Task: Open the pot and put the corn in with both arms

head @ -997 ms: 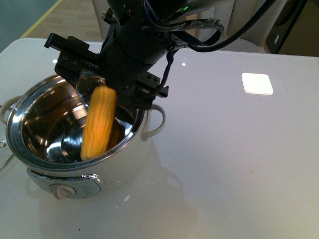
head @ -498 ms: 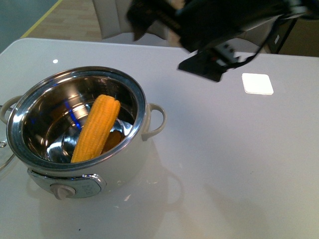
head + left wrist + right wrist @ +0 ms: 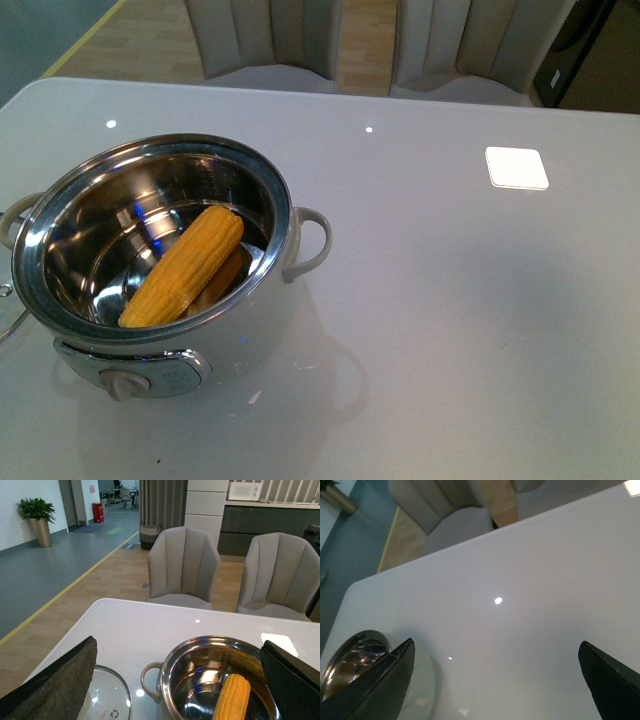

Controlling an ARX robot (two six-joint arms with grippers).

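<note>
Front view shows the pot [image 3: 160,265] uncovered on the white table [image 3: 450,300], with the corn [image 3: 183,267] lying slanted inside it and no arm in sight. Left wrist view has the left gripper [image 3: 180,680] spread wide above the pot, a glass lid [image 3: 107,700] beside it; the right gripper [image 3: 495,680] is likewise released, holding nothing

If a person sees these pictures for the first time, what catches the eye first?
The bright yellow corn stands out first, lying slanted inside the shiny open pot at the left of the white table. The left wrist view also shows a glass lid lying on the table beside the pot.
</note>
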